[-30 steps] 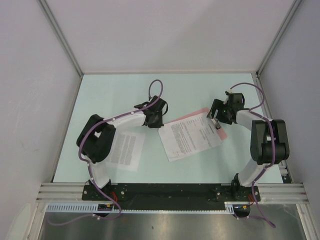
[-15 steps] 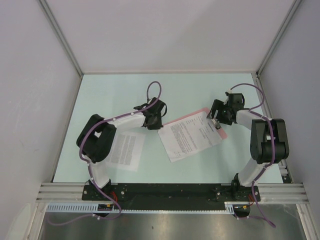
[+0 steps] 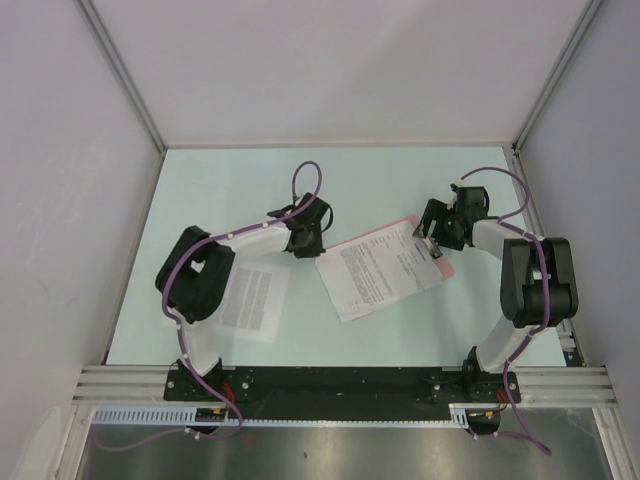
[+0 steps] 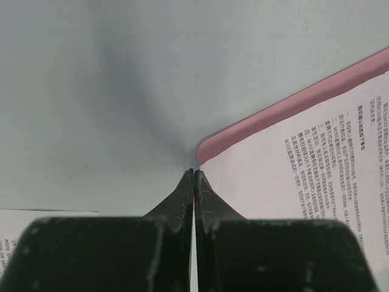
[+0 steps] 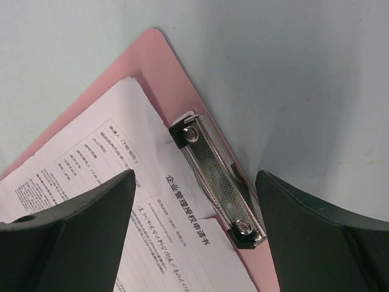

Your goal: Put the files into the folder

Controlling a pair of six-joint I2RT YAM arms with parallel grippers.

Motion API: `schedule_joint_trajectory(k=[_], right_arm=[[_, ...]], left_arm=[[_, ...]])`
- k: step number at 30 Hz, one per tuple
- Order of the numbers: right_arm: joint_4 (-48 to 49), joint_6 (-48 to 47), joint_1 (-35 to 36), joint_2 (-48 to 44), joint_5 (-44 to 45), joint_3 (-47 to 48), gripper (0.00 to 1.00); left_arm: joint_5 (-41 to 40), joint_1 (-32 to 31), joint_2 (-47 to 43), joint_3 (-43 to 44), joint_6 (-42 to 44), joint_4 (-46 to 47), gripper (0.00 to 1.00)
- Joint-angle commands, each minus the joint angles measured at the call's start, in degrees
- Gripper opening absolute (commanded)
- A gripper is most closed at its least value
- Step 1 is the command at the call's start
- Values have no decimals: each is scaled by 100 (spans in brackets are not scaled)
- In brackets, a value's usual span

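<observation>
The pink folder (image 3: 378,232) lies at an angle mid-table with a printed sheet of the files (image 3: 378,272) on top, and the sheet's top edge runs under the metal clip (image 5: 216,179). A second sheet (image 3: 250,298) lies flat at the left, partly under the left arm. My left gripper (image 3: 308,242) is shut with nothing in it, its tips (image 4: 194,171) low at the folder's (image 4: 292,103) rounded corner, beside the sheet (image 4: 304,182). My right gripper (image 3: 432,236) hangs open just above the clip, one finger on each side (image 5: 194,175).
Grey walls close the table in at the back and on both sides. The right arm's elbow (image 3: 535,285) stands near the right wall. The left arm's elbow (image 3: 190,285) covers part of the second sheet (image 4: 36,222).
The left arm has shifted very slightly. The sheets, the folder and the right gripper stay where they were.
</observation>
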Motion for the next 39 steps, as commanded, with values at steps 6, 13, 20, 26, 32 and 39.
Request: schedule_joint_trajectory(k=[6, 13, 20, 26, 32, 39], right_arm=[[-137, 57, -7, 51, -90, 70, 86], [-181, 109, 19, -11, -125, -45, 85], [-242, 311, 239, -326, -134, -501, 85], [-365, 838, 607, -1318, -283, -1213, 85], [-805, 419, 802, -2339, 497, -1451, 85], [-971, 285, 784, -2102, 788, -1425, 73]], left_arm=[[9, 83, -35, 203, -102, 61, 0], [220, 83, -87, 230, 3, 140, 26], [-377, 83, -956, -96, 354, -123, 68], [-97, -4, -1765, -149, 741, -115, 72], [571, -479, -1671, -245, 795, 333, 71], [933, -892, -827, -96, 478, 658, 63]])
